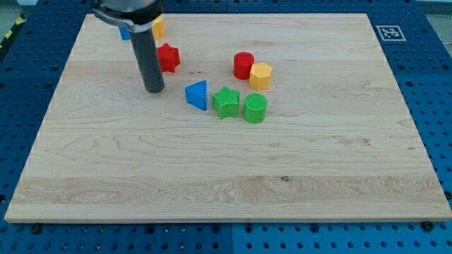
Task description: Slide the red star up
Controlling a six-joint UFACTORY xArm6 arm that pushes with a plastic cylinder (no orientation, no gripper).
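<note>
The red star (168, 57) lies on the wooden board (226, 162) at the upper left. My tip (154, 89) is the lower end of a dark rod that comes down from the view's top. It stands just below and left of the red star, close to it; I cannot tell whether they touch. A yellow block (159, 27) and a blue block (124, 32) lie above the star, both partly hidden by the rod's mount.
A blue triangle (198, 94), a green star (226, 102) and a green cylinder (255, 108) sit in a row at the middle. A red cylinder (244, 65) and a yellow hexagon (260, 75) touch above them. A marker tag (390, 32) is at the top right.
</note>
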